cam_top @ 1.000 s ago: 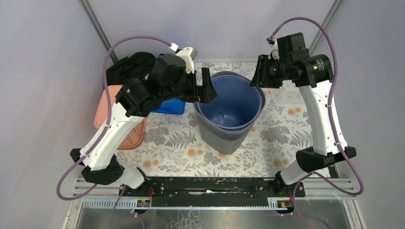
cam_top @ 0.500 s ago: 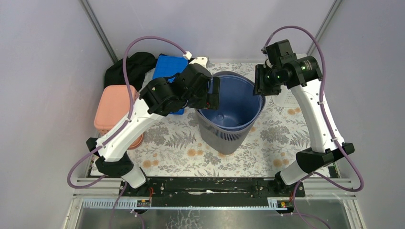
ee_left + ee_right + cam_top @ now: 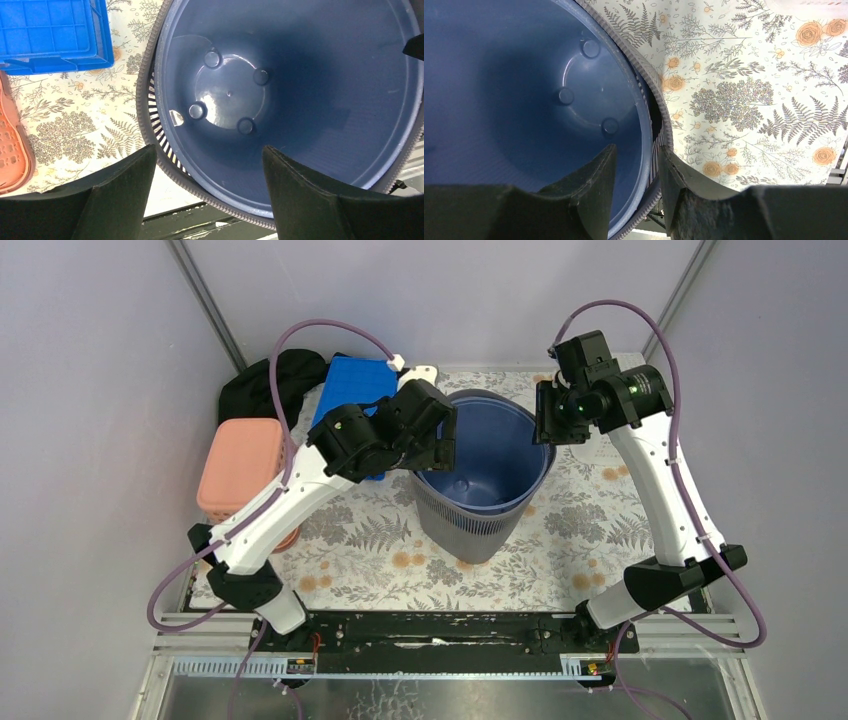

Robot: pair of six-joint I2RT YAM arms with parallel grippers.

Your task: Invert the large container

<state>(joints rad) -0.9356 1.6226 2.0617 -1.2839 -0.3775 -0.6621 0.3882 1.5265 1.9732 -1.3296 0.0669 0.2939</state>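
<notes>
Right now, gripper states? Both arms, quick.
Left gripper: open, fingers straddling the container rim, not clamped.
Right gripper: fingers on either side of the container rim; whether it is gripped cannot be told.
</notes>
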